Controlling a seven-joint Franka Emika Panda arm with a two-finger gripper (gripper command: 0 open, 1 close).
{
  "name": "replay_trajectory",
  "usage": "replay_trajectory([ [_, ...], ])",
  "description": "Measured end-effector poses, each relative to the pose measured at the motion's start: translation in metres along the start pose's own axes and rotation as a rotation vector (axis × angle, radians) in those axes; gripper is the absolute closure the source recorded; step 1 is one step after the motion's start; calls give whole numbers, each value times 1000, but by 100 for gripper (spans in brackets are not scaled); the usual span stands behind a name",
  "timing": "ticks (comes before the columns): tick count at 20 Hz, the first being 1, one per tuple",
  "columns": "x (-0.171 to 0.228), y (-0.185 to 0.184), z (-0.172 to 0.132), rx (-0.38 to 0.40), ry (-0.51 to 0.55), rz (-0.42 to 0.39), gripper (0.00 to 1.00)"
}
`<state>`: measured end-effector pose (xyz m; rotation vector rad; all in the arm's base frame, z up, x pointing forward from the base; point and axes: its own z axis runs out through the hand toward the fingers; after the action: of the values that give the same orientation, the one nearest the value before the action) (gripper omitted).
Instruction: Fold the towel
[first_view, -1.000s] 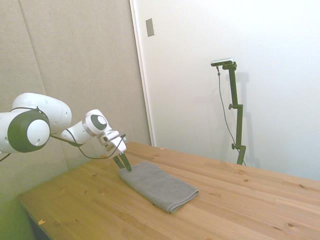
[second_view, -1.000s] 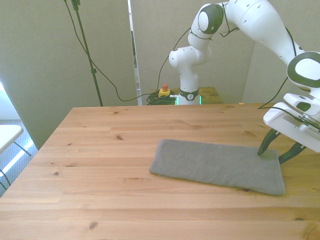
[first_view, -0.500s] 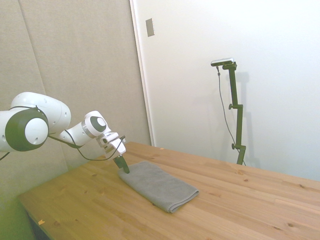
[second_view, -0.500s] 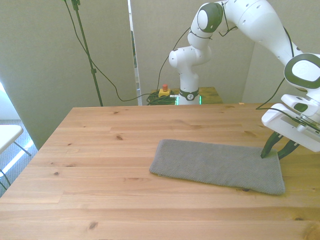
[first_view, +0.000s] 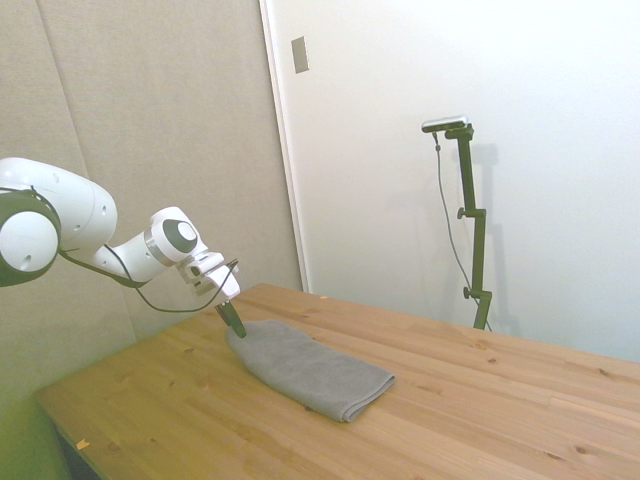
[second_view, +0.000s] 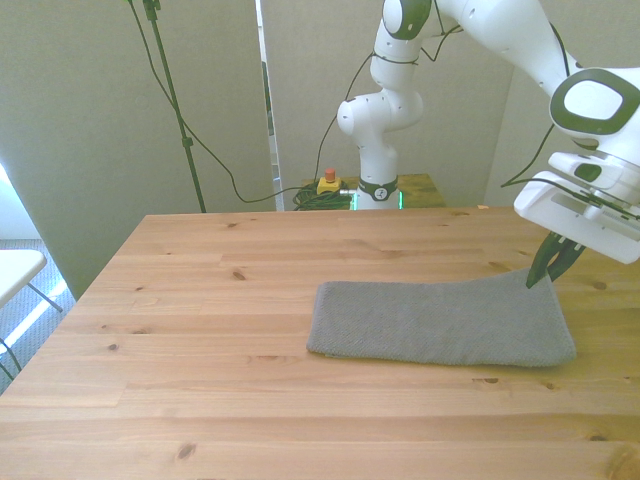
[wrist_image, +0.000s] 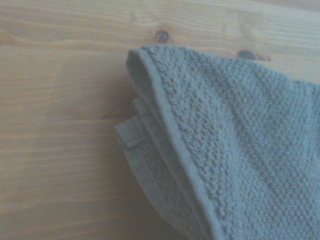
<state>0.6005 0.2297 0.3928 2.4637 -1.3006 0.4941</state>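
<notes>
Now the white arm's dark-fingered gripper (second_view: 549, 270), clenched on a corner of the plain grey cloth towel (second_view: 440, 322) at the front view's right, is lifting it off the wooden bench (second_view: 200, 300), and carrying it across toward the front view's left looks like the next move.

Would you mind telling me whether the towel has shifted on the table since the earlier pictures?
Yes. In the front view the towel's right-hand corner, pinched by the end effector, has risen and moved toward the table's far edge.

The towel (second_view: 440, 322) is a plain mid-grey with a nubbly weave and no print. The table (second_view: 200, 300) is warm honey pine, streaked with grain and dark knots. The arm (first_view: 60, 225) is white with dark grey joints, its gripper (second_view: 548, 268) dark-fingered.
</notes>
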Motion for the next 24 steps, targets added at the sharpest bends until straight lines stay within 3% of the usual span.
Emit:
replay_trajectory([
  [7,71,48,-18,77,-62,68,100],
  [14,163,129,-32,143,-100,143,100],
  [24,250,211,12,120,-107,246,100],
])
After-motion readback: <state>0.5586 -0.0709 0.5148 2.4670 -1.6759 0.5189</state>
